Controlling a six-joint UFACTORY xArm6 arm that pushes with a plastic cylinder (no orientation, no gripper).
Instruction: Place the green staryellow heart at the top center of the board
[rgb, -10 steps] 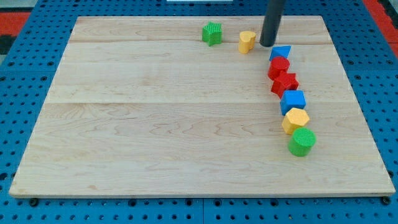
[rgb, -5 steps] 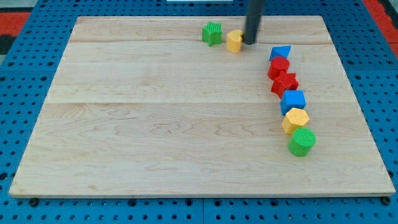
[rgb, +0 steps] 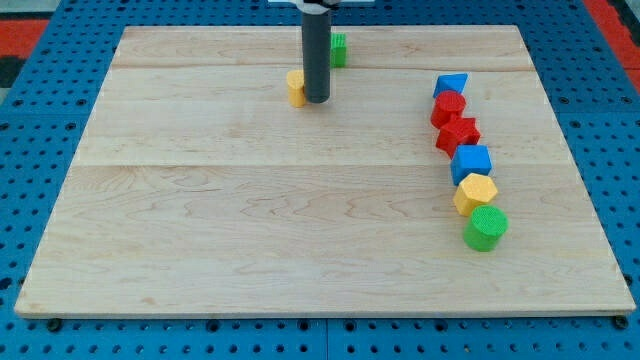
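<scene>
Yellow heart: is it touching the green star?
No: the yellow heart sits apart from the green star, with my tip beside it.

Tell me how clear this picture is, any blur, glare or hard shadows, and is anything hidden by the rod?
Camera view: evenly lit and sharp, no glare on the wooden board, only faint soft shadows under the blocks. The rod covers most of the green star and part of the yellow heart; my tip sits against the heart's right side. The board looks wider toward the view's bottom.
</scene>
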